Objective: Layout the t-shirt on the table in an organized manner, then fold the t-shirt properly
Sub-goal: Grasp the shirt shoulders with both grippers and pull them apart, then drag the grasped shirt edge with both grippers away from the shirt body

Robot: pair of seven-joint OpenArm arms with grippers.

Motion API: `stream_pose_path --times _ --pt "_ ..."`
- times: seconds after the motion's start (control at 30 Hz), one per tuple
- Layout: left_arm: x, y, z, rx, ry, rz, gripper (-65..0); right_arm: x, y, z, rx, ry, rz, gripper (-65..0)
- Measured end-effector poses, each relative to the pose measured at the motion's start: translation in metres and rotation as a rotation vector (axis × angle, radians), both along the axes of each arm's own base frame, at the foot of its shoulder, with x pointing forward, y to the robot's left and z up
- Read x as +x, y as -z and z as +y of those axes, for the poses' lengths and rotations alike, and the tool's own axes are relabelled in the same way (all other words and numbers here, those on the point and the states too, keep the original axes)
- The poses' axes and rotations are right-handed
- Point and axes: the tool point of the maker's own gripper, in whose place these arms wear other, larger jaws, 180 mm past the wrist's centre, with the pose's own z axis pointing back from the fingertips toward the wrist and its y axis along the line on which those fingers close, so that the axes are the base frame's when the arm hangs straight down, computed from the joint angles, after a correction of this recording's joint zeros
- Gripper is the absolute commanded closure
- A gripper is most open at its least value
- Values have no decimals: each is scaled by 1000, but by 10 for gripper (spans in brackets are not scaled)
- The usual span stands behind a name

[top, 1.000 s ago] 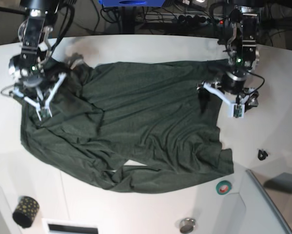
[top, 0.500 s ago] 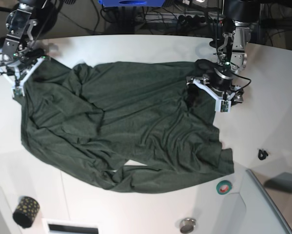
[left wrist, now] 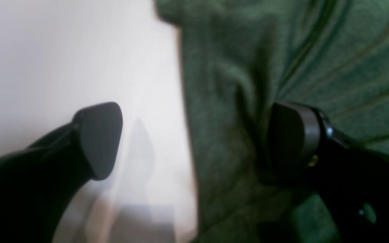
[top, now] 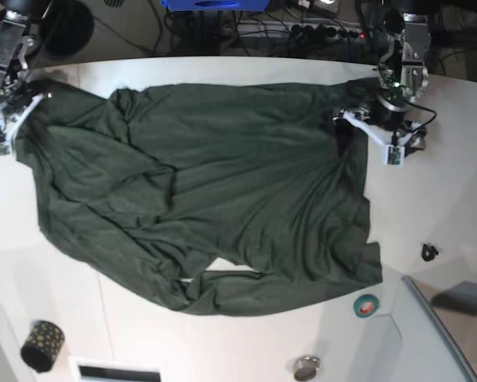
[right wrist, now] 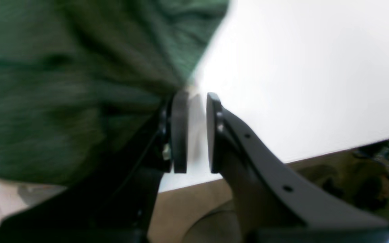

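Lying: the t-shirt (top: 198, 191) spreads rumpled over the table (top: 453, 207), long axis running from the left edge toward the right edge.
Far side: one shirt edge runs along the table's far edge.
Left end effector (top: 371, 135): spread wide, straddling the shirt's right edge.
Right end effector (top: 11, 119): nearly pressed together, pinching shirt fabric at the far left corner.

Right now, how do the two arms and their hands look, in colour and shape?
Both arms are black and metal, with loose black cables. Each hand has white finger brackets in the base view. The left hand has rounded dark pads and a green light above it. The right hand has slim, straight dark fingers.
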Motion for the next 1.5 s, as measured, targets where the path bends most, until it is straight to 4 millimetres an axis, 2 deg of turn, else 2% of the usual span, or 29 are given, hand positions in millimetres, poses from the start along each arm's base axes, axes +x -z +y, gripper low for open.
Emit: stream_pose_path --times 0.13,0.23,0.33,0.4,0.5,0.63,0.73,0.8,0.83,1.0,1.23,1.4,1.5 --pt "-5 -12 12 16 -26 -18 -650 2 -7 -6 -23 -3 -3 -84" --pt "11 -36 13 28 -22 -91 -650 17 -35 -3 -65 -13 -81 -84" --pt "25 -60 6 34 -2 -155 -650 29 -55 18 -66 -43 -136 -84" --pt "29 -66 0 30 8 -149 -650 35 -53 41 -45 -125 -121 -84" --pt "38 -62 -8 3 -25 -121 -650 41 -40 67 5 -188 -94 -84" --pt "57 -46 -39 -53 24 -105 -650 48 -21 77 49 -194 -60 -84" --pt "50 -15 -56 -79 62 -19 -650 51 -5 77 72 -180 -23 -84" --pt "41 2 -51 -77 44 37 -650 52 8 82 107 -177 4 -84" --pt "41 5 -48 -79 32 37 -650 52 11 79 108 -181 17 -84" --pt "66 -4 -20 -40 11 -24 -650 66 14 51 84 -182 3 -84" --pt "96 -1 -12 24 27 -4 -650 94 18 43 100 -170 -18 -84" --pt "113 -5 -24 32 36 -18 -650 97 16 46 97 -192 -58 -84" --pt "124 -22 -38 3 53 -67 -650 96 -4 53 74 -228 -103 -86"
